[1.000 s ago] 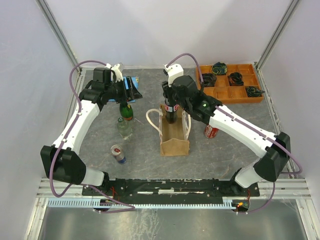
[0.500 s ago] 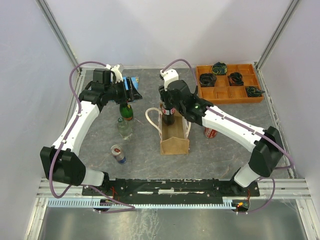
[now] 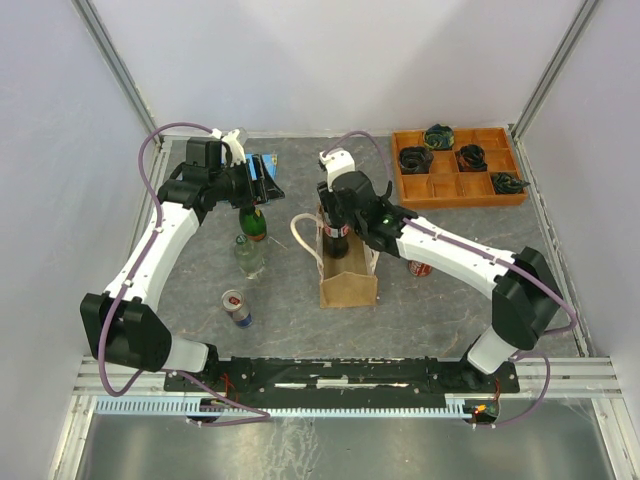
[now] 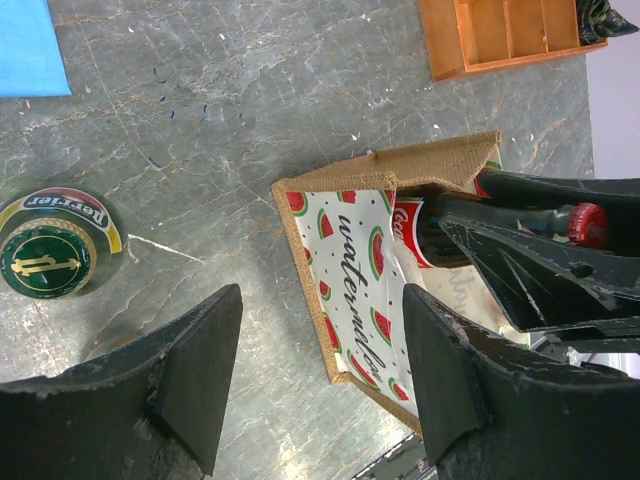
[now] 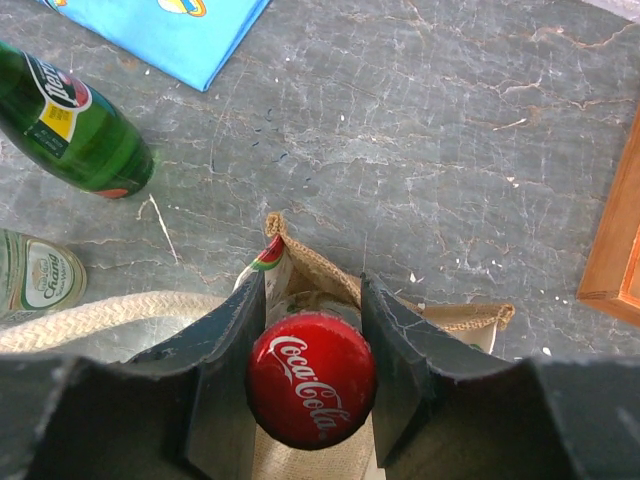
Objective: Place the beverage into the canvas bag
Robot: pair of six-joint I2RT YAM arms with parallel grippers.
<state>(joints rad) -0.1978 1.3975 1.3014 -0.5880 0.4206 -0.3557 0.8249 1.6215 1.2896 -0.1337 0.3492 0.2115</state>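
Observation:
The canvas bag (image 3: 349, 282) stands open at the table's middle, with a watermelon-print side panel (image 4: 352, 270) and a cream rope handle (image 5: 100, 314). My right gripper (image 3: 337, 212) is shut on the neck of a Coca-Cola bottle (image 3: 338, 234) with a red cap (image 5: 311, 378). It holds the bottle upright with the lower part inside the bag's far end (image 5: 330, 262). The bottle also shows in the left wrist view (image 4: 440, 232). My left gripper (image 3: 258, 188) is open and empty, hovering above the table left of the bag (image 4: 320, 300).
A green bottle (image 3: 256, 222), a clear bottle (image 3: 249, 256) and a small can (image 3: 236, 306) stand left of the bag. A red can (image 3: 420, 267) stands to its right. An orange compartment tray (image 3: 458, 186) is at the back right. A blue packet (image 5: 170, 30) lies at the back.
My right gripper has moved slightly left and down with the bottle, which sits lower in the bag's far end. The left arm has not moved.

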